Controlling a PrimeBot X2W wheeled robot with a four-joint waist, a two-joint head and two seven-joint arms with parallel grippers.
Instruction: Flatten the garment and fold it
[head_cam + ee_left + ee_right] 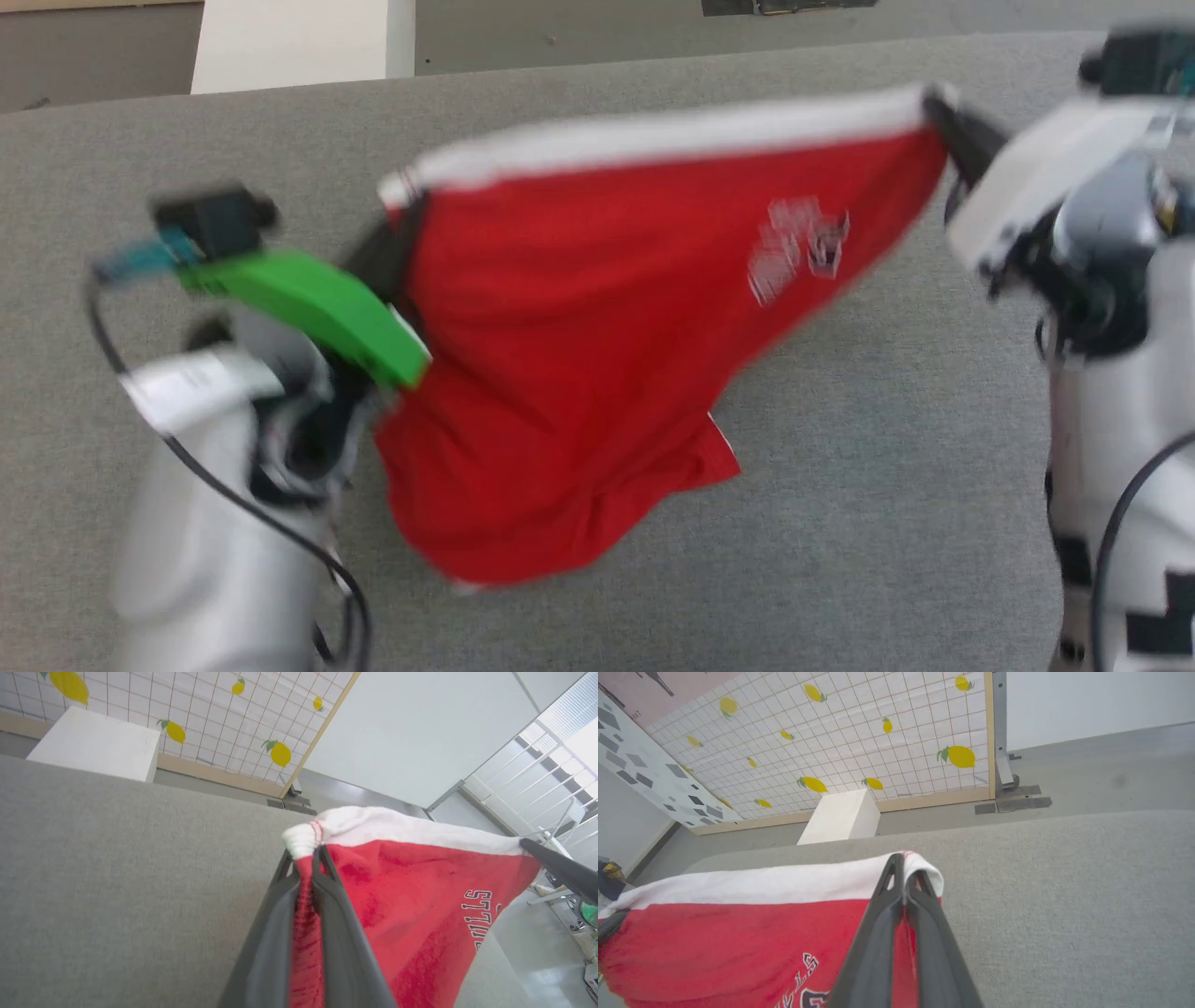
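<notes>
Hanging above the grey cloth-covered surface [840, 467], the red basketball shorts [579, 373] are held stretched along their white band [672, 135], whose long axis is laid from the left gripper [306, 858] across to the right gripper [903, 868], the red cloth sagging toward that surface. Both grippers are clenched on opposite ends of the band, so neither is judged nearer.

One garment [579, 373]; two grippers [306, 854] [904, 864]; one white block [299, 42].
</notes>
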